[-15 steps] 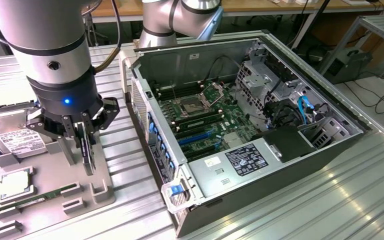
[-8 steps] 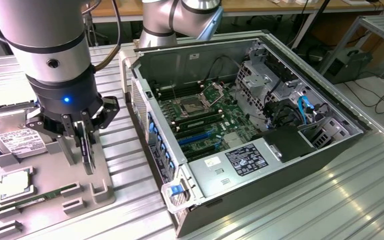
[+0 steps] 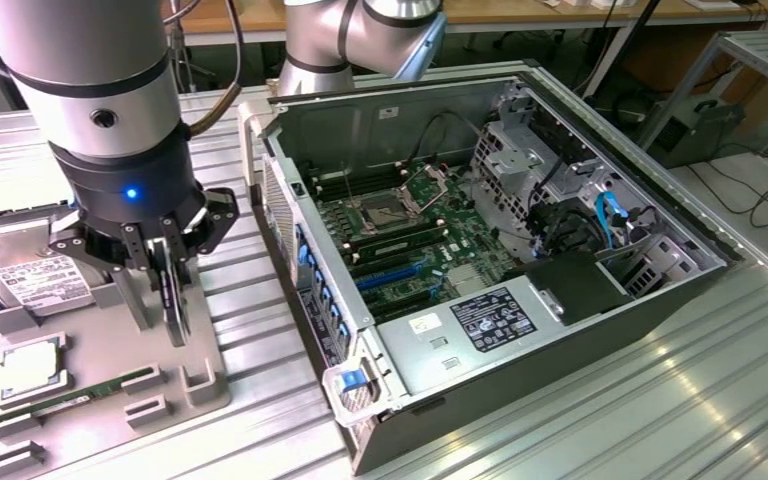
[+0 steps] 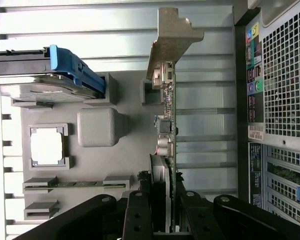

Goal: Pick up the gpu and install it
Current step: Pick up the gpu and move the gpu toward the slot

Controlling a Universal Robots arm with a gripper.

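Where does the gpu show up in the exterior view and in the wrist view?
Exterior view: the gpu stands edge-on between the jaws, over the grey tray, to the exterior view's left of the computer case.
Wrist view: the gpu runs edge-on out from the jaws, between tray and case.
Shared landmark: the processor chip in its tray pocket.

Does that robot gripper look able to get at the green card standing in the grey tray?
Probably yes: the gripper sits over the gpu, its fingers against both faces, nothing in between.
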